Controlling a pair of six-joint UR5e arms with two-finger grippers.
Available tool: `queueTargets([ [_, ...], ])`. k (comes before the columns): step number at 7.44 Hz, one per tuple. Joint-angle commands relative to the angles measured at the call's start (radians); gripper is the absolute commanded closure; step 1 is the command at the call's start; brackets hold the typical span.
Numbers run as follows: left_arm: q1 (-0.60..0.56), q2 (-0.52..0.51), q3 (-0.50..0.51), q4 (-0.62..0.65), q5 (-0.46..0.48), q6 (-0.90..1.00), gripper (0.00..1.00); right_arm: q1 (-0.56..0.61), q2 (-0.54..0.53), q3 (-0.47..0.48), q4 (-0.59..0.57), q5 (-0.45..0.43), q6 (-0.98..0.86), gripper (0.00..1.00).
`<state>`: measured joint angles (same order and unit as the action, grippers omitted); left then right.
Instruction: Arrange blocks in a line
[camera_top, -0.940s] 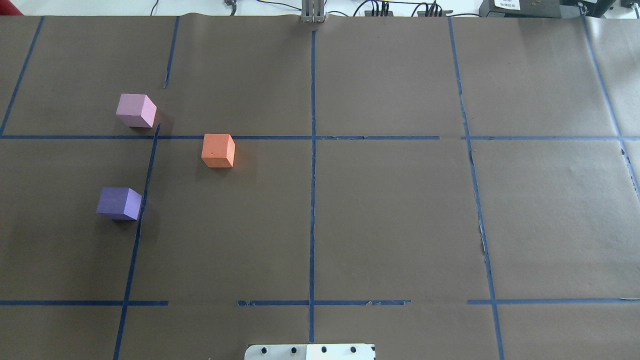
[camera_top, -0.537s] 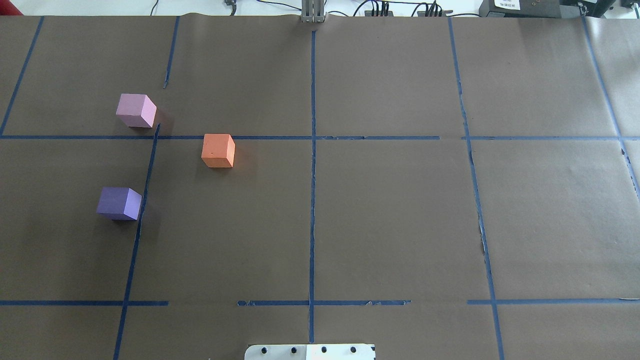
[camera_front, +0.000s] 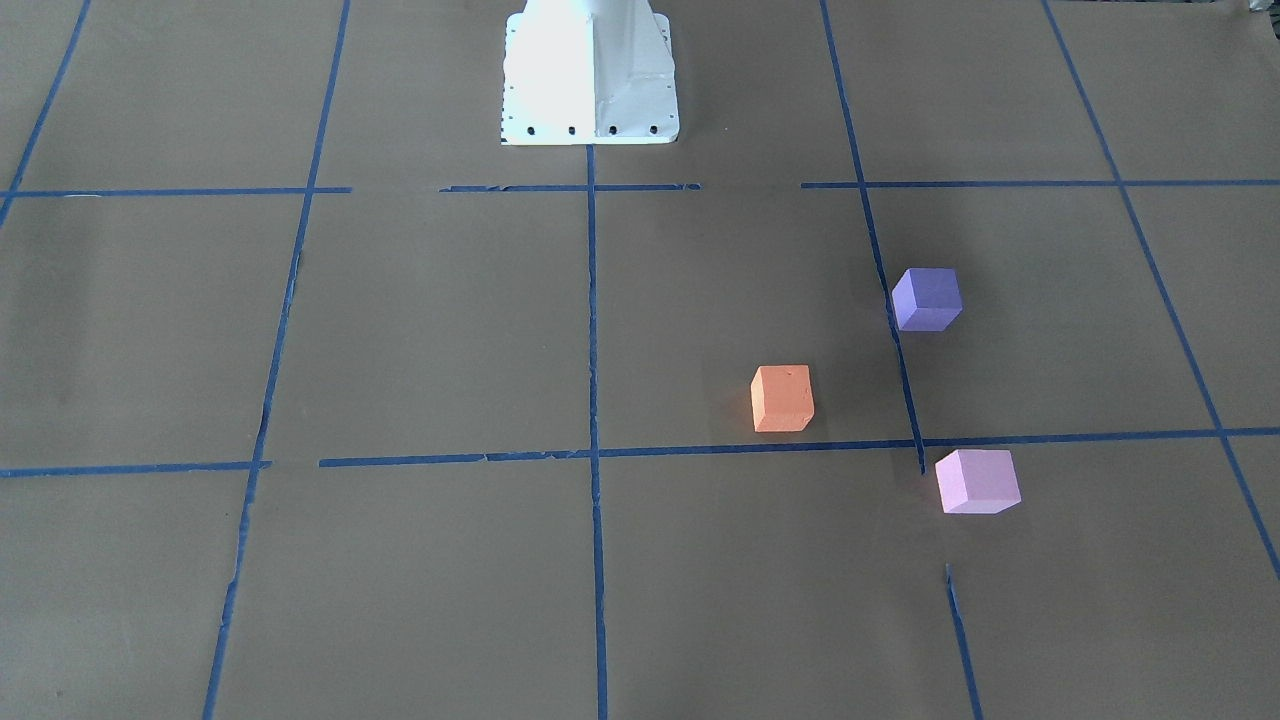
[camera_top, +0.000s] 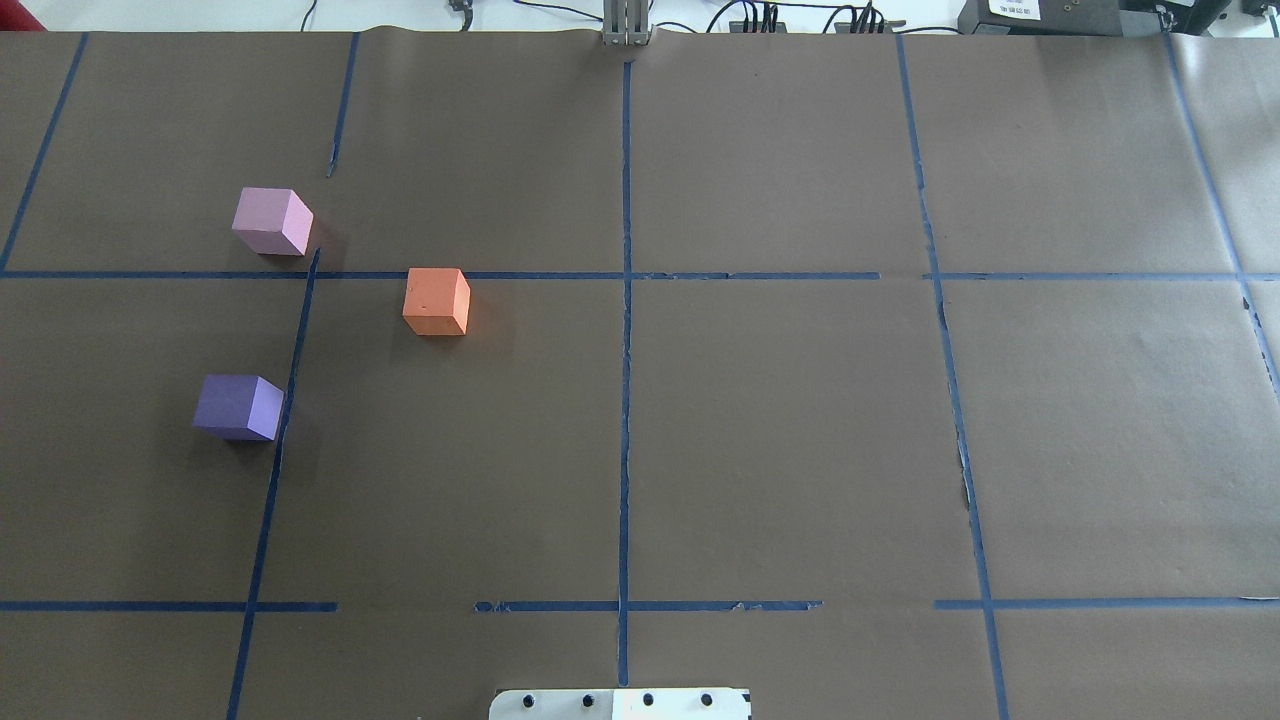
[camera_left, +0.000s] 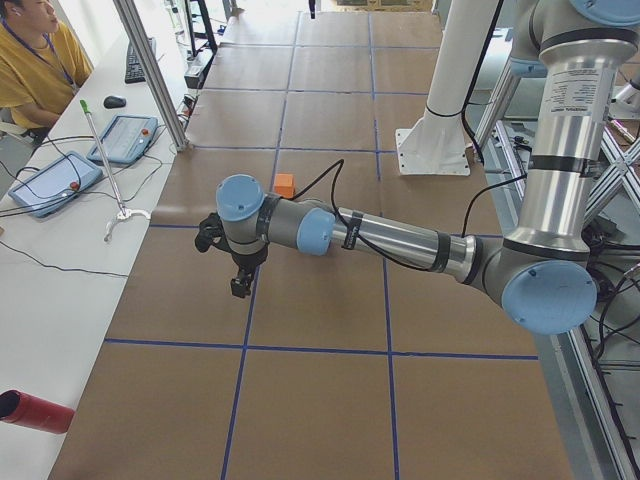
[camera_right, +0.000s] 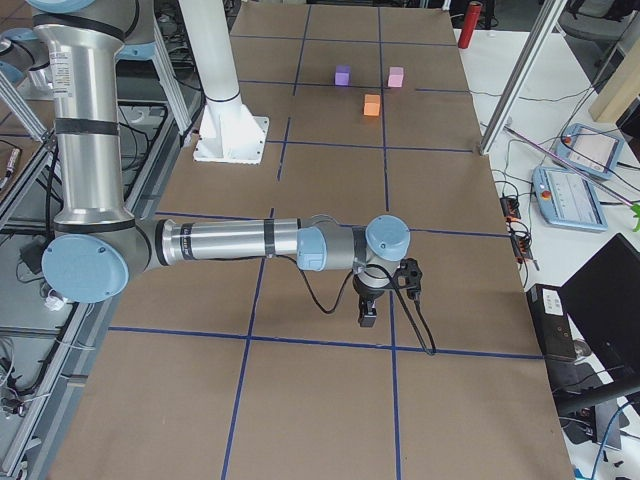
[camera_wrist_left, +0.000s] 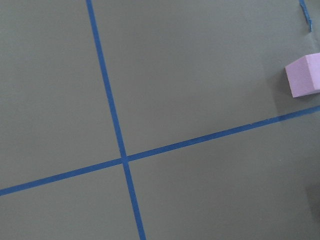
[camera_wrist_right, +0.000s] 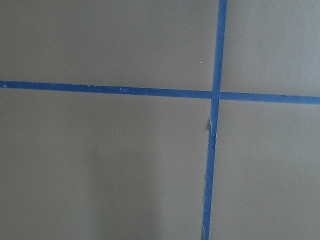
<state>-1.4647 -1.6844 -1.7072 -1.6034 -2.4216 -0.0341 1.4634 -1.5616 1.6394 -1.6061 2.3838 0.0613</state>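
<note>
Hanging over the table (camera_left: 320, 410), both left pincer (camera_left: 240, 287) and right pincer (camera_right: 367, 316) are spread.

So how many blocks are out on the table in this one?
3, all on the robot's left side, apart: pink block farthest from the robot, orange block toward the middle, purple block nearest the robot. None seems hidden.
</note>
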Motion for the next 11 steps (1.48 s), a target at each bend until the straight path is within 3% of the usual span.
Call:
queueTargets([
  [1,0.146,-0.111,-0.015,-0.057,0.006,-0.331,0.0,0.0,0.0,-0.001,0.0,0.0,0.0,0.0],
  [2,0.256,-0.182,0.0,-0.088,0.016,-0.509,0.0,0.0,0.0,-0.001,0.0,0.0,0.0,0.0],
  [3,0.349,-0.263,0.015,-0.089,0.089,-0.647,0.0,0.0,0.0,0.0,0.0,0.0,0.0,0.0],
  [5,0.516,-0.369,0.058,-0.125,0.244,-0.798,0.0,0.0,0.0,-0.001,0.0,0.0,0.0,0.0],
  [7,0.605,-0.441,0.182,-0.275,0.375,-0.944,0.0,0.0,0.0,0.0,0.0,0.0,0.0,0.0],
  [8,0.653,-0.461,0.219,-0.276,0.435,-0.955,0.0,0.0,0.0,0.0,0.0,0.0,0.0,0.0],
  [11,0.704,-0.478,0.222,-0.277,0.44,-1.012,0.0,0.0,0.0,-0.001,0.0,0.0,0.0,0.0],
])
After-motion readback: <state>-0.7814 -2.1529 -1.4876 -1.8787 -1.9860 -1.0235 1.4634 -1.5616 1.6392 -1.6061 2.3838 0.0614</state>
